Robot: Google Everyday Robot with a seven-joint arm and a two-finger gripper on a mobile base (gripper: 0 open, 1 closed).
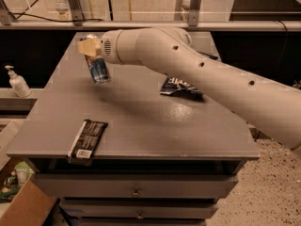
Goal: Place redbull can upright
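Camera view, the only one we've got: the gripper [90, 47] is out over the far left part of the counter [141, 126], and its jaws look closed on the upper end of the redbull can [99, 70]. The can hangs below them, leaning a little off vertical. Its lower end sits right down at the counter surface, but I can't tell whether it is touching or a hair above. Now the feel of this thing: a slim metal can, stiff enough along its length but thin-walled, so a hard squeeze could dent it. The smooth, glossy skin could let it slip or swivel between the pads. Heavy or light depends on whether it's full, and nothing here shows that. That narrow base will tip easily, so I'd want it squared up before letting go. A grip high on the body, as now, lets the base land first. Well apart from it lie a dark snack bar [87, 138] near the front edge and a crumpled bag [181, 86] to the right.
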